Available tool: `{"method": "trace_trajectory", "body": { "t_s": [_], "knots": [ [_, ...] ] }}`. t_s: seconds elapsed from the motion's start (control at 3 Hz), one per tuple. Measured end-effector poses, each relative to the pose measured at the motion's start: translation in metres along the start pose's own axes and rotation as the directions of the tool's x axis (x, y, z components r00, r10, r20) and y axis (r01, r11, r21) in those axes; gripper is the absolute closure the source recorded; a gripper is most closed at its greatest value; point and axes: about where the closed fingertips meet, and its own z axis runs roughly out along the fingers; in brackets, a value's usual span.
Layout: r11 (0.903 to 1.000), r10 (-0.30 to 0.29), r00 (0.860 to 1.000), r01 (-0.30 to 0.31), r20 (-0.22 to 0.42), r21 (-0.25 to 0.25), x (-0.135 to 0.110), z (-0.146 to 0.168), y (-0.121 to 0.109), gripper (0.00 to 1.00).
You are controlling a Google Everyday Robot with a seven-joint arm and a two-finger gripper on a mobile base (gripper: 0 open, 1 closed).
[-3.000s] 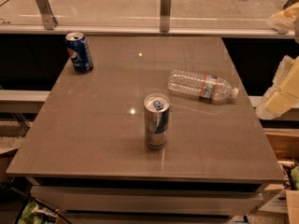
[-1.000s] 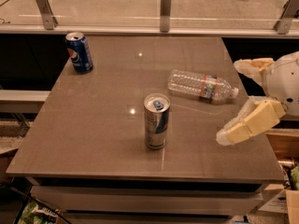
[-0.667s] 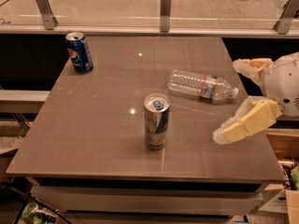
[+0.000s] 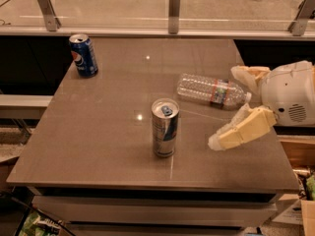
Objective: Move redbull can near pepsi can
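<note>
Gripper, fingers spread wide and holding nothing, hangs over the table's right edge, the one redbull can upright and apart from it at front centre, one bottle lying just beside it, one pepsi can upright far left.

Single view, taken from above the near side of the table, facing forward and down at a slant. Close enough for the table top to fill most of the frame, with the glass railing across the top. Redbull can near centre, pepsi can at upper left, water bottle right of centre. End effector reaching in from the right edge, fingers spread apart.
</note>
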Motion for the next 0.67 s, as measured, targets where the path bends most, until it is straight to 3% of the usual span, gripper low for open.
{"method": "trace_trajectory", "body": {
  "t_s": [0.67],
  "knots": [
    [0.9987, 0.03, 0.997, -0.028, 0.064, -0.042, 0.01, 0.029, 0.008, 0.0]
  ]
}}
